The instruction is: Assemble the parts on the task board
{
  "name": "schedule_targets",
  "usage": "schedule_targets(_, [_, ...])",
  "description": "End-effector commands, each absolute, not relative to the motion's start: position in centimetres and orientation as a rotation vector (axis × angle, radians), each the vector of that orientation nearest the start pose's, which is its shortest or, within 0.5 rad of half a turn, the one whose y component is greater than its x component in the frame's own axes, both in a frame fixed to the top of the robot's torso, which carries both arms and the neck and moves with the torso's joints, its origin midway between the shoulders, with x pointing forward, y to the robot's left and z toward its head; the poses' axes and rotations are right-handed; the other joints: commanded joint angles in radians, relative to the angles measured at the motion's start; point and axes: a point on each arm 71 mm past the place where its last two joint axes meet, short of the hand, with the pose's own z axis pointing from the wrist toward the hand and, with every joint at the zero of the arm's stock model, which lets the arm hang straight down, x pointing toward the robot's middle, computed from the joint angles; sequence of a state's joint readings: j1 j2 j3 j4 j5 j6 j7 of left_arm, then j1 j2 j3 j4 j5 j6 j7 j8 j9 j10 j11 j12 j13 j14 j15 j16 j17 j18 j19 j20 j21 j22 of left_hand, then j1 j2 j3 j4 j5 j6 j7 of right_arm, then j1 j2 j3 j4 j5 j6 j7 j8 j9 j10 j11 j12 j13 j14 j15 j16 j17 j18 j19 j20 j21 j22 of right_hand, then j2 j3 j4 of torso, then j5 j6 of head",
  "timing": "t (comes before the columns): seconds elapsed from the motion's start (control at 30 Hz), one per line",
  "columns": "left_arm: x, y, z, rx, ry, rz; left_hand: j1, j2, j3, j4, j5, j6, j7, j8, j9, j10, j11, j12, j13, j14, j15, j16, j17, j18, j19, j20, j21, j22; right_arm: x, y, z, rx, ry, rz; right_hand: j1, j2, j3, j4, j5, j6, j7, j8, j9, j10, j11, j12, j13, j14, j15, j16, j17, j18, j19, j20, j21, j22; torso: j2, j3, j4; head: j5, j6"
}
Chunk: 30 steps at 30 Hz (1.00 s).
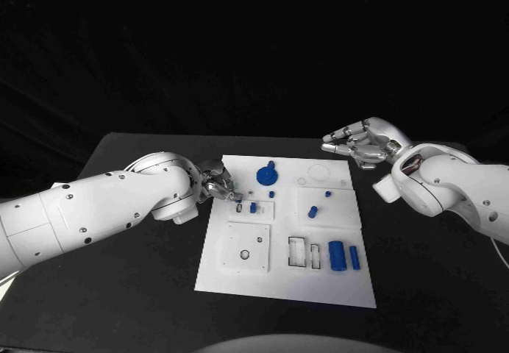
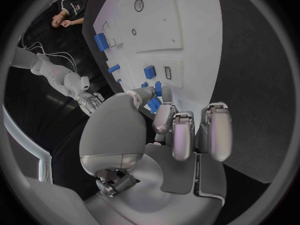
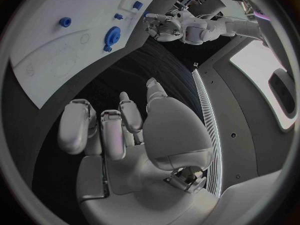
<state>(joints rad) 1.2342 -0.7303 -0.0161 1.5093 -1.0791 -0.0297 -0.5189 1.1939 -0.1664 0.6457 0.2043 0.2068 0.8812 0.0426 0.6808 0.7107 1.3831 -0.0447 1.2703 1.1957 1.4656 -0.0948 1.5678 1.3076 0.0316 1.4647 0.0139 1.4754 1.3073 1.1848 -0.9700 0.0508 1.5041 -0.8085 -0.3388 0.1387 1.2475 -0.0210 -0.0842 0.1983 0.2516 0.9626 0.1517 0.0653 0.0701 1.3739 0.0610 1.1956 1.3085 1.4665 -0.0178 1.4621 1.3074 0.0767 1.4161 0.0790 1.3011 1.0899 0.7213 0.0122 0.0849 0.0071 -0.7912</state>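
Looking down at the white task board (image 1: 285, 294), I see my left hand (image 1: 218, 182) at its edge, fingers curled near a small blue part (image 1: 252, 207) standing by a slot just beyond them; whether it holds anything I cannot tell. My right hand (image 1: 364, 142) hovers off the far corner, fingers curled, holding nothing. I judge I should come down slowly, square over the slot.

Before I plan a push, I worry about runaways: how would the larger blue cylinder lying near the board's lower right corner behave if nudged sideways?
The larger blue cylinder lies on its side on the smooth white task board, so it would probably roll rather than slide. It looks like small solid plastic, likely light and stiff. A thinner blue piece beside it might stop a roll that way.
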Motion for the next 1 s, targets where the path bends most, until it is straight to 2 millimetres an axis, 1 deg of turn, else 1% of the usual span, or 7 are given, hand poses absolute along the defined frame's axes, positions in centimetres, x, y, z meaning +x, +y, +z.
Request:
schedule_targets(0.03, [49.1, 16.5, -19.6, -0.238, 2.138, -0.501, -0.004, 0.005, 0.137, -0.13, 0.005, 0.011, -0.012, 0.006, 0.002, 0.007, 0.003, 0.003, 0.0, 0.105, -0.005, 0.003, 0.263, -0.002, 0.064, -0.005, 0.003, 0.143, 49.5, -27.1, -15.5, 0.442, 1.576, 1.011, -0.005, 0.005, -0.004, 0.0, -0.001, 0.001, -0.003, 0.006, 0.001, -0.008, 0.0, 0.0, 0.016, 0.068, -0.001, -0.004, 0.11, 0.015, -0.008, 0.001, -0.006, -0.001, 0.001, -0.0001, -0.0015, 0.001, -0.002])
schedule_targets(0.2, [49.0, 16.4, -20.1, -0.239, 2.163, -0.486, -0.004, 0.005, 0.137, -0.13, 0.005, 0.012, -0.012, 0.007, 0.002, 0.007, 0.003, 0.002, -0.001, 0.105, -0.005, 0.003, 0.263, -0.002, 0.064, -0.005, 0.003, 0.142, 49.5, -27.1, -15.5, 0.441, 1.575, 1.011, -0.005, 0.005, -0.004, 0.0, -0.001, 0.001, -0.003, 0.006, 0.001, -0.008, 0.0, 0.0, 0.016, 0.068, -0.001, -0.004, 0.11, 0.015, -0.008, 0.001, -0.006, -0.001, 0.0, 0.0009, -0.0022, 0.001, -0.003])
schedule_targets(0.27, [49.0, 16.4, -20.2, -0.234, 2.173, -0.479, -0.005, 0.005, 0.138, -0.13, 0.005, 0.012, -0.012, 0.007, 0.002, 0.007, 0.003, 0.002, -0.001, 0.105, -0.005, 0.003, 0.263, -0.002, 0.064, -0.005, 0.002, 0.142, 49.5, -27.1, -15.5, 0.441, 1.575, 1.012, -0.005, 0.005, -0.004, 0.0, -0.001, 0.001, -0.003, 0.006, 0.001, -0.008, 0.0, 0.0, 0.016, 0.068, -0.001, -0.004, 0.11, 0.015, -0.008, 0.001, -0.006, -0.001, 0.0, 0.0014, -0.0013, 0.001, -0.004])
schedule_targets(0.6, [49.0, 16.3, -20.6, -0.198, 2.207, -0.432, -0.006, 0.004, 0.139, -0.131, 0.004, 0.012, -0.012, 0.006, 0.002, 0.006, 0.003, 0.001, -0.002, 0.105, -0.005, 0.003, 0.263, -0.002, 0.064, -0.005, 0.002, 0.142, 49.5, -27.0, -15.5, 0.439, 1.574, 1.014, -0.006, 0.007, -0.005, 0.001, -0.001, 0.001, -0.003, 0.006, 0.001, -0.009, 0.0, -0.001, 0.014, 0.067, -0.001, -0.006, 0.108, 0.016, -0.008, 0.001, -0.007, -0.002, 0.0, 0.0016, -0.0003, 0.001, -0.008])
schedule_targets(0.63, [49.0, 16.2, -20.7, -0.194, 2.21, -0.43, -0.006, 0.004, 0.139, -0.131, 0.004, 0.012, -0.012, 0.006, 0.002, 0.006, 0.003, 0.001, -0.002, 0.105, -0.005, 0.003, 0.263, -0.002, 0.064, -0.005, 0.002, 0.142, 49.5, -27.0, -15.5, 0.439, 1.574, 1.015, -0.006, 0.007, -0.005, 0.001, -0.001, 0.001, -0.003, 0.006, 0.001, -0.009, 0.0, -0.001, 0.014, 0.067, -0.001, -0.006, 0.108, 0.016, -0.008, 0.001, -0.007, -0.002, 0.001, 0.0015, -0.0005, 0.002, -0.01])
schedule_targets(0.8, [48.9, 16.1, -20.7, -0.18, 2.217, -0.425, -0.007, 0.002, 0.139, -0.132, 0.004, 0.011, -0.012, 0.006, 0.002, 0.006, 0.003, 0.0, -0.003, 0.105, -0.005, 0.003, 0.263, -0.001, 0.064, -0.005, 0.002, 0.141, 49.5, -27.0, -15.5, 0.438, 1.573, 1.015, -0.006, 0.007, -0.005, 0.001, -0.001, 0.001, -0.003, 0.006, 0.001, -0.009, 0.0, -0.001, 0.014, 0.067, -0.001, -0.006, 0.108, 0.016, -0.008, 0.001, -0.007, -0.002, 0.001, 0.0016, -0.0021, 0.002, -0.01])
schedule_targets(1.0, [48.9, 15.9, -20.8, -0.159, 2.214, -0.412, -0.008, 0.0, 0.14, -0.134, 0.003, 0.011, -0.012, 0.006, 0.002, 0.007, 0.003, 0.0, -0.003, 0.105, -0.005, 0.003, 0.263, -0.002, 0.065, -0.005, 0.004, 0.144, 49.5, -26.9, -15.5, 0.437, 1.572, 1.017, -0.006, 0.007, -0.005, 0.001, -0.001, 0.001, -0.003, 0.006, 0.001, -0.009, 0.0, -0.001, 0.014, 0.067, -0.001, -0.006, 0.108, 0.016, -0.008, 0.001, -0.007, -0.002, 0.0, 0.002, -0.0008, 0.002, -0.013])
